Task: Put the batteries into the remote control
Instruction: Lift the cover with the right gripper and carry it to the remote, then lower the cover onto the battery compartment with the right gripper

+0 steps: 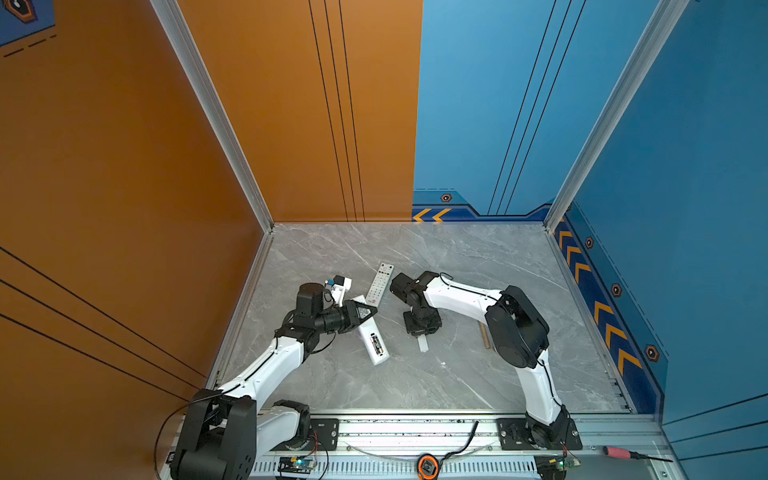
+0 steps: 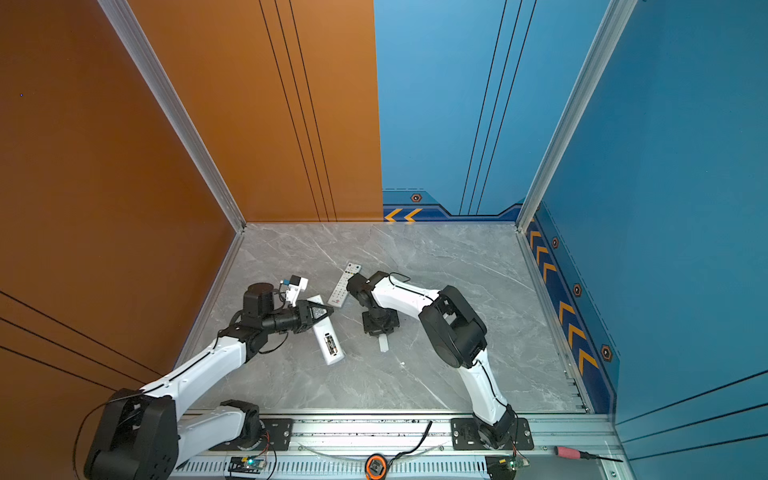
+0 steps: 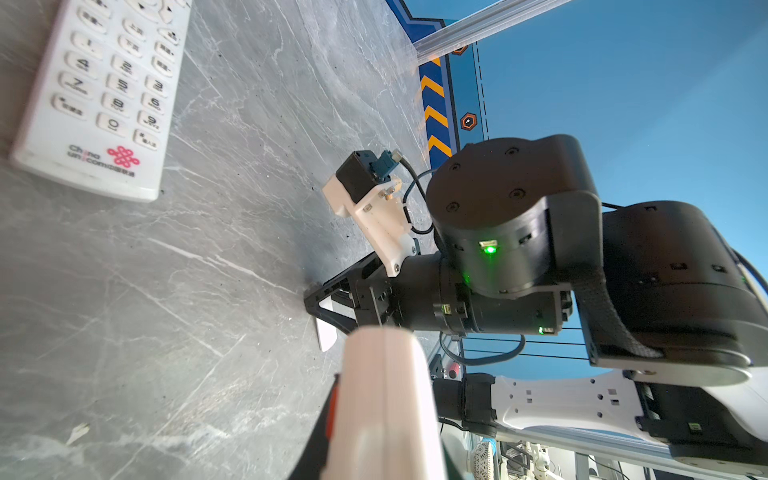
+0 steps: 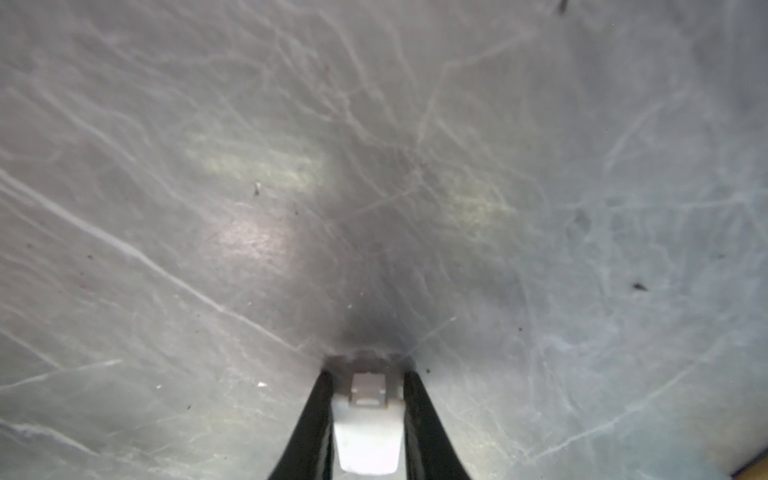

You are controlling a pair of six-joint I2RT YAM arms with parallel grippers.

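A white remote control (image 1: 379,353) is held back up above the marble table, its battery bay (image 1: 376,344) open. The bay holds dark shapes with pale specks; they are too small to tell whether they are the batteries. My left gripper (image 1: 366,311) is shut across the remote's upper part, and the left wrist view shows its white body (image 3: 382,415) between the jaws. To the right, my right gripper (image 4: 368,374) points straight down at the table. Its fingers press both sides of a small white battery cover (image 4: 368,432), which sticks out below the gripper in both top views (image 1: 423,344).
A second white remote (image 1: 380,282), buttons up, lies just behind the two grippers. A wooden stick (image 1: 484,336) lies partly under the right arm. On the front rail are a red-handled screwdriver (image 1: 619,452) and an orange tape measure (image 1: 428,464). Walls close in the left, back and right.
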